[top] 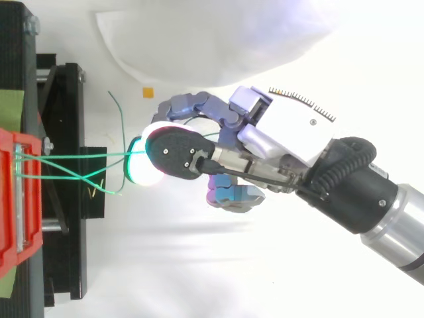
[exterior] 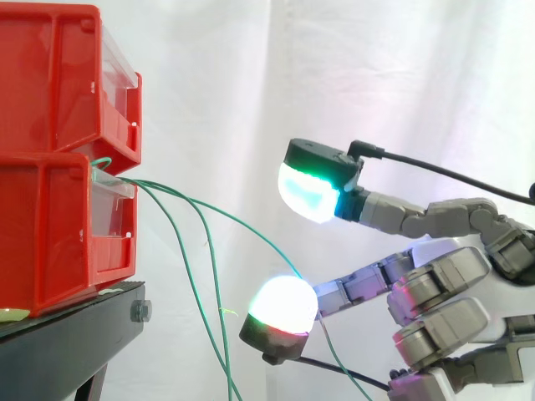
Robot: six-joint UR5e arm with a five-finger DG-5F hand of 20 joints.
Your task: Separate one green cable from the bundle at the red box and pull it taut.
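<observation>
Side view: green cable point(exterior: 251, 228) passes behind lower fingertip point(exterior: 284, 302) of spread hand point(exterior: 435, 284).

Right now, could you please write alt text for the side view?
The open hand reaches from the right toward two stacked red bins. Green cables droop from them; one runs past the lower fingertip.

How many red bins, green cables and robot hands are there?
Red bins: 2
Green cables: 3, as far as the side view shows
Hand: 1
Total: 6
</observation>
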